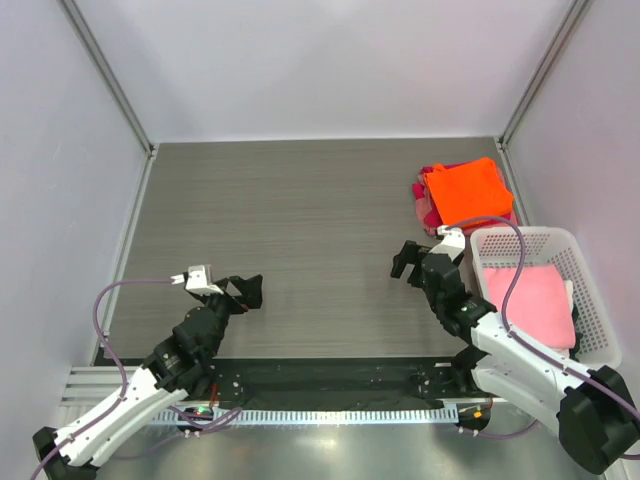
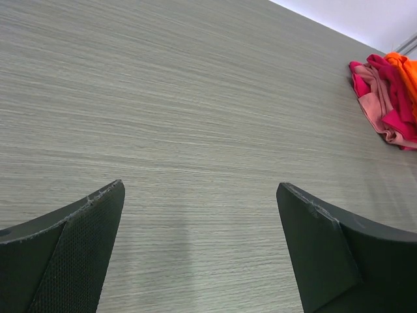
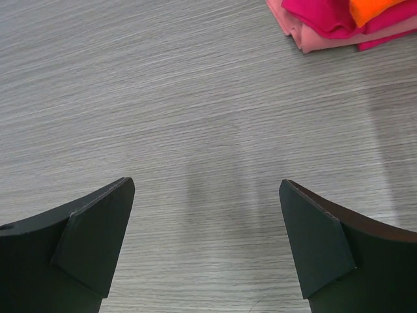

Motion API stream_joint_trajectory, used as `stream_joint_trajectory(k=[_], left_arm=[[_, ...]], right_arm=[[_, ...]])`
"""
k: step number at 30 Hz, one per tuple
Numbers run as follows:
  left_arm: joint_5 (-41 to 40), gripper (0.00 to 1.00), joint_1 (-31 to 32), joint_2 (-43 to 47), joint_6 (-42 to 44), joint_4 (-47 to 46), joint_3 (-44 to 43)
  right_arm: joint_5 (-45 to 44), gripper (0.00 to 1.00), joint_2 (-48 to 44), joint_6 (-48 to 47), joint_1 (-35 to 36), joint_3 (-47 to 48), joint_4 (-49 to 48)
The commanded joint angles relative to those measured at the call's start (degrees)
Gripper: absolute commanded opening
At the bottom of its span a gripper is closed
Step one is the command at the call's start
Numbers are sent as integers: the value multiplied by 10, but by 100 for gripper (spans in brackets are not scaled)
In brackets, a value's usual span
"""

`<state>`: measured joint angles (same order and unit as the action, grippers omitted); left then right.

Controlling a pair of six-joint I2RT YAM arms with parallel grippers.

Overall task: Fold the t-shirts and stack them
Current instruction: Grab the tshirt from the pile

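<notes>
A folded stack of t-shirts lies at the back right of the table: a bright orange shirt (image 1: 465, 190) on top, a magenta-red shirt (image 1: 424, 205) and a dusty pink layer under it. The stack also shows in the left wrist view (image 2: 388, 98) and in the right wrist view (image 3: 326, 16). A light pink shirt (image 1: 530, 300) lies in the white lattice basket (image 1: 520, 238), with a strip of cream-white cloth (image 1: 572, 298) at its right edge. My left gripper (image 1: 250, 292) (image 2: 201, 189) is open and empty over bare table. My right gripper (image 1: 405, 262) (image 3: 207, 184) is open and empty, left of the basket.
The grey wood-grain table (image 1: 300, 220) is walled by white panels at the back and both sides. The basket stands at the right edge, just in front of the stack. A black strip and a metal rail (image 1: 330, 410) run along the near edge by the arm bases.
</notes>
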<state>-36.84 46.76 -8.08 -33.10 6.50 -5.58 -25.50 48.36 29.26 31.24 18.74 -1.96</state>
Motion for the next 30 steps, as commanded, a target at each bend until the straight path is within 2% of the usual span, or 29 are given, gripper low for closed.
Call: stream_joint_trajectory(k=[1,3,8,10,12,14,15,16,17,18,19,21,22,23,24,28,30], left_arm=[[-11,100,0,-6,-11,-10,-17],[-10,100,0,-10,-12,-11,-17],[0,100,-1,-20,-14,-12,-21],[1,100,0,-28,-15,-13,-23],[3,100,0,-36,-15,-15,-24],[3,100,0,-40,-17,-16,-26],[3,99,0,-45,-17,-17,-28],[3,100,0,-47,-18,-17,-28],[4,99,0,-48,-18,-17,-29],[4,100,-1,-52,-18,-17,-29],[4,100,-1,-52,-18,-18,-29],[4,100,0,-55,-18,-19,-30],[4,99,0,-57,-18,-19,-30],[5,100,0,-57,-18,-18,-31],[6,100,-1,-58,-17,-18,-31],[6,100,0,-57,-18,-15,-32],[5,100,0,-56,-19,-16,-32]], right_arm=[[-43,100,-5,18,0,15,-24],[-54,100,-9,30,0,33,-4],[-4,100,-35,46,0,66,16],[-25,100,-48,62,0,80,65],[-60,99,-52,67,0,111,106],[-112,100,-49,88,0,166,203],[-186,99,-41,119,0,187,241],[-224,98,-34,143,0,210,329],[-262,93,-24,169,-8,256,373],[-301,93,0,210,-19,278,414],[-304,93,13,221,-42,299,487],[-265,92,44,196,-155,331,505],[-203,92,69,165,-202,334,505],[-179,89,80,154,-246,334,506],[-159,89,83,145,-333,332,506],[-157,90,66,160,-429,315,497],[-158,98,77,180,-459,308,495]])
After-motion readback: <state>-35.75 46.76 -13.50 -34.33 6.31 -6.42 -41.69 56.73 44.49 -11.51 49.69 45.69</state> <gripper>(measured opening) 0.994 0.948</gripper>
